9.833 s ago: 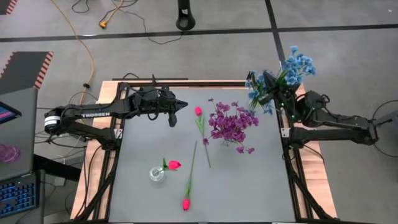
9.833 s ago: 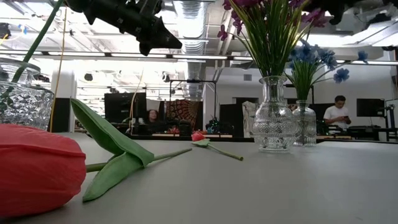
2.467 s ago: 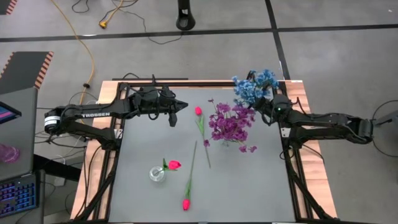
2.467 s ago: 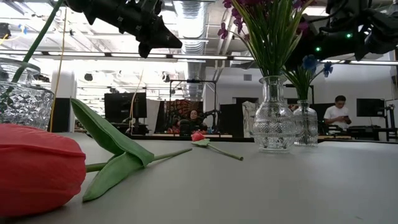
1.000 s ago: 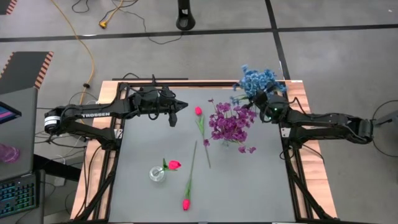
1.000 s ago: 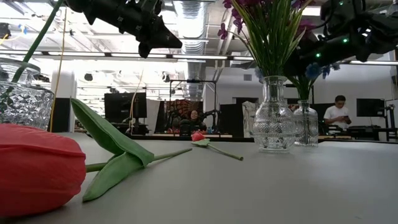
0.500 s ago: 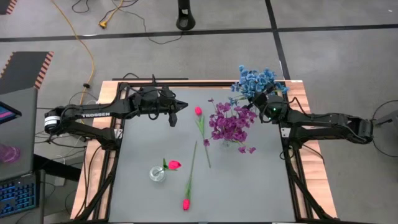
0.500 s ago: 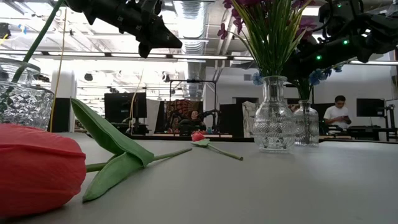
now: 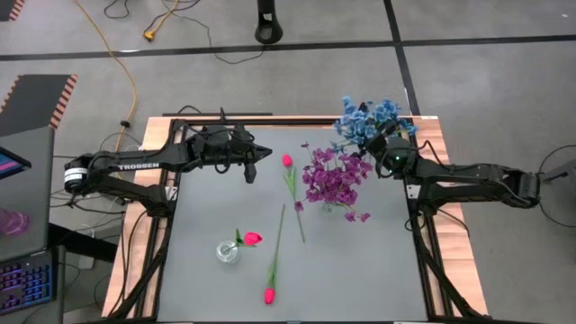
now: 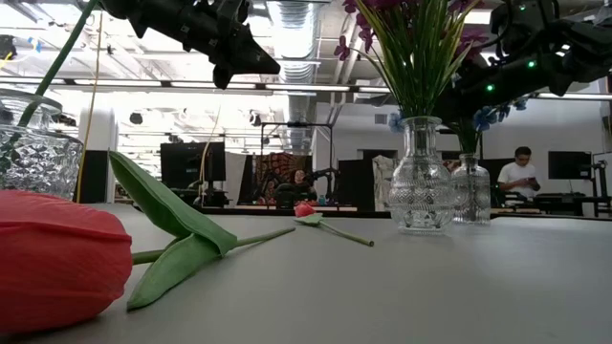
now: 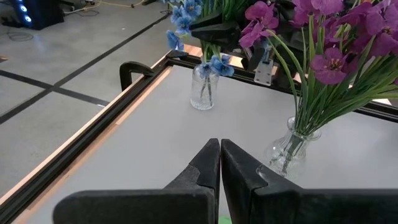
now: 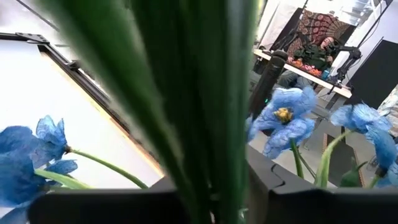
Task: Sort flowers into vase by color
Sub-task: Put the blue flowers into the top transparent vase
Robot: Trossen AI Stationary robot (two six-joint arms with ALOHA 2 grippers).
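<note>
Tabletop: right hand (image 9: 385, 155) grips blue flowers (image 9: 367, 118).

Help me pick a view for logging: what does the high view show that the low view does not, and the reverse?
Only the high view shows the bud in the small vase and the blue blossoms whole. Only the low view shows the purple vase and blue vase as glass, and a person behind. Both show the loose tulips and the right gripper at the blue stems.

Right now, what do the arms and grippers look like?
Both arms are black, jointed tubes. The left arm carries white TROSSEN lettering and a white band near its base. Its gripper has two dark wedge fingers. The right gripper shows small green lights.
</note>
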